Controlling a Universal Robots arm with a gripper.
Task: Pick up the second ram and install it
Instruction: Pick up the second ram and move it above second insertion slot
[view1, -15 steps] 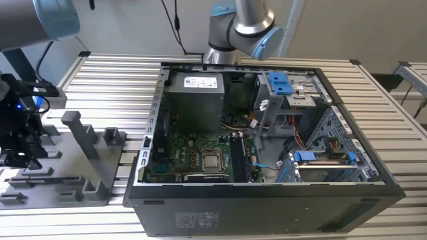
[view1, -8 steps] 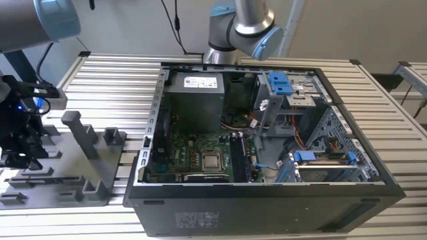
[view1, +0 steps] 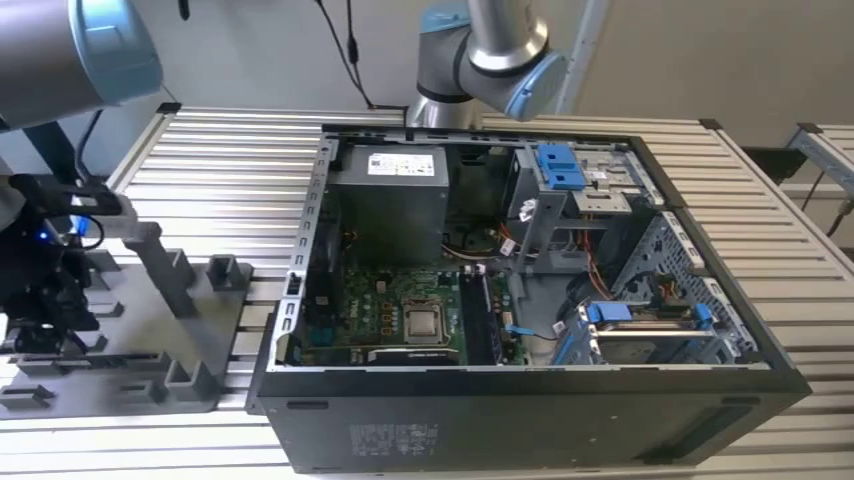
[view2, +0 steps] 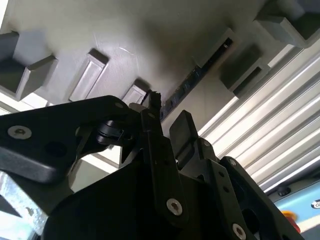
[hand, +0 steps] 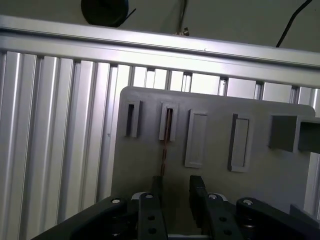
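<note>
As I judge it, I'm at the pick-up step. The second ram (hand: 165, 142) stands edge-on in a slot of the grey fixture (hand: 217, 150), not yet lifted. My fingers (hand: 197, 197) are apart, one on each side of its line, clamping nothing. This grasp calls for the thin edge centred in the gap. In the exterior view my arm (view1: 80, 50) reaches down over the fixture, which sits on the worktop (view1: 200, 150) at nine o'clock of the open computer case (view1: 534, 420).

Ribbed aluminium table (view1: 214, 170) (pale, slatted) before plain beige wall (view1: 721, 50)
</note>
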